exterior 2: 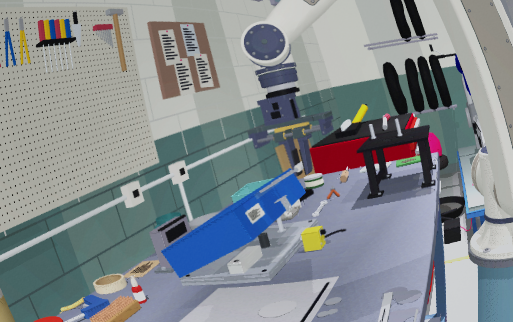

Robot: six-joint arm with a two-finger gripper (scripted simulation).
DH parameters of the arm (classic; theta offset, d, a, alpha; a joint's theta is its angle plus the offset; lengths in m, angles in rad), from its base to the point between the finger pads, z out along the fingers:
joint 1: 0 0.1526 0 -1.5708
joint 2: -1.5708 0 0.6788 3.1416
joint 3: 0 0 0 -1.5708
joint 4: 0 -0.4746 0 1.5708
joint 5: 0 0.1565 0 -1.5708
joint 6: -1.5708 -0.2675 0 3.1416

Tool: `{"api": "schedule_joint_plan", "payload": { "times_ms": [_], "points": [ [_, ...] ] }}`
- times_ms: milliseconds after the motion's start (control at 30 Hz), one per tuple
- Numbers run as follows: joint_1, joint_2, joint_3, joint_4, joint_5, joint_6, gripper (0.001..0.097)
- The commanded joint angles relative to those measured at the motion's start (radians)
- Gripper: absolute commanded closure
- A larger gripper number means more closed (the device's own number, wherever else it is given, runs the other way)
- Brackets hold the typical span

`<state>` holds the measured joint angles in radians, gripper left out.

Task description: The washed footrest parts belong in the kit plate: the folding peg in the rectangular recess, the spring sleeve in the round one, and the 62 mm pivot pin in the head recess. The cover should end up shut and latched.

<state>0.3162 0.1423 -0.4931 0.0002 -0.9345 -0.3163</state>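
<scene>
The blue cover (232, 222) of the kit plate (250, 260) stands half raised, tilted over the grey plate at the middle of the bench. A white pin-like part (321, 206) and a small orange part (334, 192) lie on the bench right of the cover. Further back a small tan part (344, 175) lies beside a white and green ring-shaped part (313, 180). What lies in the plate's recesses is hidden under the cover. My gripper (297, 167) hangs at the cover's raised far edge and is not closed on that edge.
Behind the work a red box (357, 145) and a black stand (397, 157) with white pegs occupy the far bench. A yellow block (313, 238) with a cable sits right of the plate, and a grey box (172, 232) sits to the left. The bench edge runs down the right.
</scene>
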Motion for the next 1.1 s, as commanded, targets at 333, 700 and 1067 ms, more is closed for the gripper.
{"api": "schedule_joint_plan", "payload": {
  "times_ms": [333,700,1067],
  "points": [
    [0.000,-0.001,0.001,0.000,-0.001,0.000,0.0948],
    [0.000,-0.001,0.001,0.000,-0.001,0.000,0.0793],
    [0.000,-0.001,0.001,0.000,-0.001,0.000,0.0573]
  ]
}}
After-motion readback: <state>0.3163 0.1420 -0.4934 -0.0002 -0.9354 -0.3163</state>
